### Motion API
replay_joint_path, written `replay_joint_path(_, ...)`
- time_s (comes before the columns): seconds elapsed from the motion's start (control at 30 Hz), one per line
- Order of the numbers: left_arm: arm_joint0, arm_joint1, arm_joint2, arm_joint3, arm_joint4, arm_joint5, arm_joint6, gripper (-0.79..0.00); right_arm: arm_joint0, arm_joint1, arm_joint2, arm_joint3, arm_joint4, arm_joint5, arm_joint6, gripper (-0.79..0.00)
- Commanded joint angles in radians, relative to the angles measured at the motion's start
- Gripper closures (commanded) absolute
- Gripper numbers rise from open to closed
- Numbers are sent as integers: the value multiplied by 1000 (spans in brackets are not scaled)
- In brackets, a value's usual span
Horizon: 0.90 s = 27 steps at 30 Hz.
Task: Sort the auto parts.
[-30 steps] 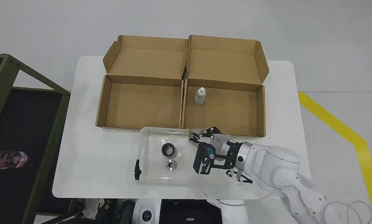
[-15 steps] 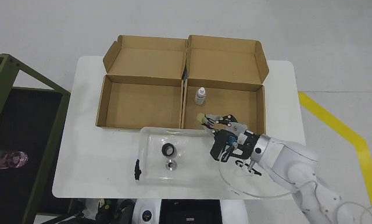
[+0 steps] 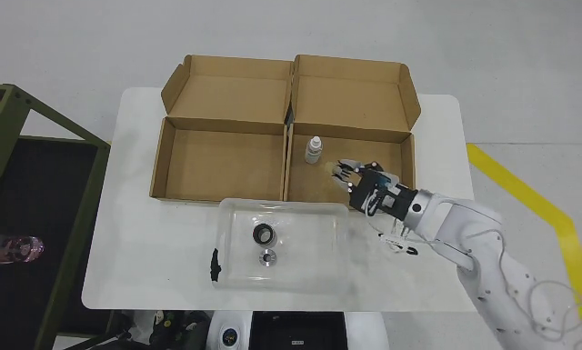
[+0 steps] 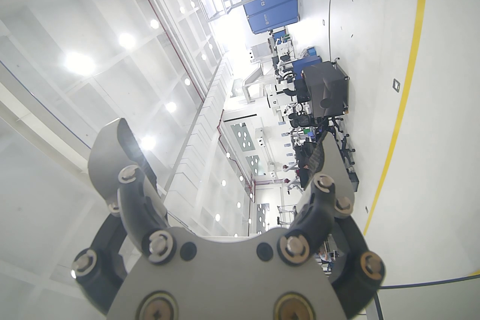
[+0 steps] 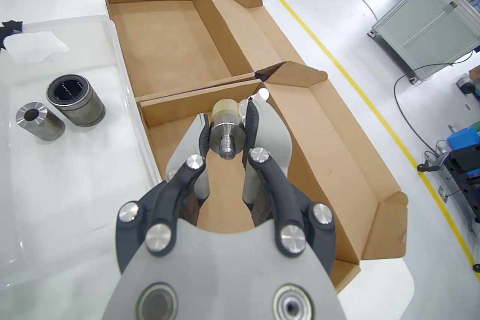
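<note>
My right gripper (image 3: 350, 175) (image 5: 226, 119) is shut on a metal threaded part with a pale yellow cap (image 5: 224, 134), held above the near half of the right cardboard box (image 3: 382, 159) (image 5: 300, 149). A white bottle (image 3: 313, 150) (image 5: 263, 94) stands in that box, just beyond the gripper. The left cardboard box (image 3: 218, 164) (image 5: 172, 32) holds nothing. In the clear tray (image 3: 238, 214) stand a dark linear bearing (image 3: 265, 234) (image 5: 76, 104) and a small steel cylinder (image 3: 267, 257) (image 5: 39, 120). My left gripper (image 4: 221, 149) is open, holds nothing and points out across the room.
Both box lids (image 3: 350, 91) stand open at the far side. A small black item (image 3: 215, 264) (image 5: 7, 29) lies at the tray's left edge. A dark green frame (image 3: 36, 223) stands left of the white table (image 3: 127, 250).
My right gripper has carried the threaded part from above the tray's right end over to the right cardboard box. The tray's two parts have not moved.
</note>
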<state>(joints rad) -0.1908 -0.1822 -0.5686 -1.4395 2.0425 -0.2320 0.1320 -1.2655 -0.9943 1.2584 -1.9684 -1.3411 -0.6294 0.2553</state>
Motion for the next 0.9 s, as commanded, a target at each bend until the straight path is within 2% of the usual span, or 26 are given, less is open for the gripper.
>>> replay_joint_path(0.0, 0, 0, 0, 0, 0, 0, 0, -785, 30, -1, -6, 22, 27, -22, 41, 0)
replay_joint_path(0.43, 0, 0, 0, 0, 0, 0, 0, -785, 258, -33, -147, 235, 181, -53, 321, 0)
replay_joint_path(0.87, 0, 0, 0, 0, 0, 0, 0, -785, 456, -77, -291, 439, 235, -44, 475, 0)
